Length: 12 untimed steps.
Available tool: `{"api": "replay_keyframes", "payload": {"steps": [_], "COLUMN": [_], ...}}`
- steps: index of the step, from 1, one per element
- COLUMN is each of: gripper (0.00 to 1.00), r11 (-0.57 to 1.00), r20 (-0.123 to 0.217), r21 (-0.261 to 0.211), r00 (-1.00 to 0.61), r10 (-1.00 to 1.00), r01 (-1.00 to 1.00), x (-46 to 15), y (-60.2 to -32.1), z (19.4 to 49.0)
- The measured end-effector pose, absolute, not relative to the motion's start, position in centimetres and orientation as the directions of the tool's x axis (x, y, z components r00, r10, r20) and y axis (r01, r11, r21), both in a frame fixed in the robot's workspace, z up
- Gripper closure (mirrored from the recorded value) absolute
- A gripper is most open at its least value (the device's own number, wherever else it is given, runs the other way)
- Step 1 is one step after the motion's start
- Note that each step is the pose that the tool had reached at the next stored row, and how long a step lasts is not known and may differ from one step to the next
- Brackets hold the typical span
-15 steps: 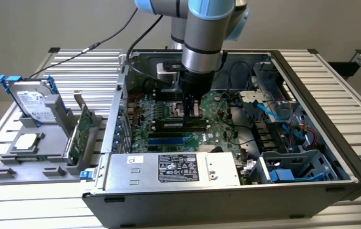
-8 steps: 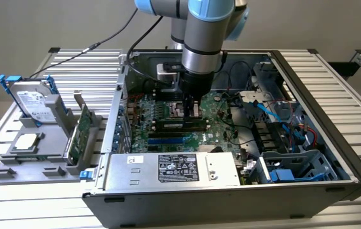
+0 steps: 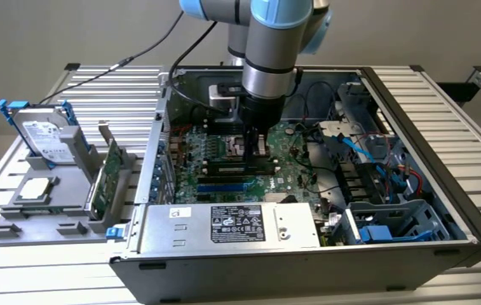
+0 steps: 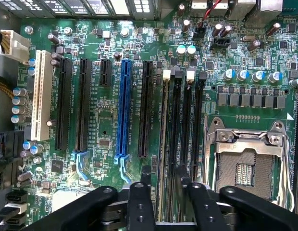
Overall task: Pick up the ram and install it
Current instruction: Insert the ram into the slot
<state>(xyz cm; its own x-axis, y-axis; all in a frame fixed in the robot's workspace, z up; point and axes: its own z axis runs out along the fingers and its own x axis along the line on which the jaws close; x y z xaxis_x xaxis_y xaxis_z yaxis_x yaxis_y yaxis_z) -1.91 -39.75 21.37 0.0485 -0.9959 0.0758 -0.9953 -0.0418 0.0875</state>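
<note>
The ram is seen edge-on as a thin strip standing in the memory slot beside the white latch, among the motherboard's long black slots. My gripper hangs straight over it with one black finger on each side, both apart from the strip, so it is open. In the exterior view the gripper reaches down into the open computer case, just above the memory slots in the middle of the green motherboard.
The CPU socket with its metal frame lies right beside the slots. The power supply sits along the case's near wall, and blue cables and a drive cage are at the exterior view's right. A grey rack outside holds a hard drive and an expansion card.
</note>
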Motion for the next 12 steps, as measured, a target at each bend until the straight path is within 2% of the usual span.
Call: {"api": "replay_keyframes", "payload": {"steps": [1,2,3,12], "gripper": [0.61,0.61,0.55,0.55], "r11": [-0.042,-0.042,-0.042,-0.042], "r20": [0.076,0.076,0.076,0.076], "r21": [0.088,0.088,0.088,0.088], "r00": [0.048,0.049,0.048,0.048], "r10": [-0.996,-0.996,-0.996,-0.996], "r01": [-0.995,-0.995,-0.995,-0.995], "x": [-1.9,-1.9,-1.9,-3.1], "y": [-39.8,-39.8,-39.8,-39.8], "z": [21.4,21.5,21.6,23.5]}}
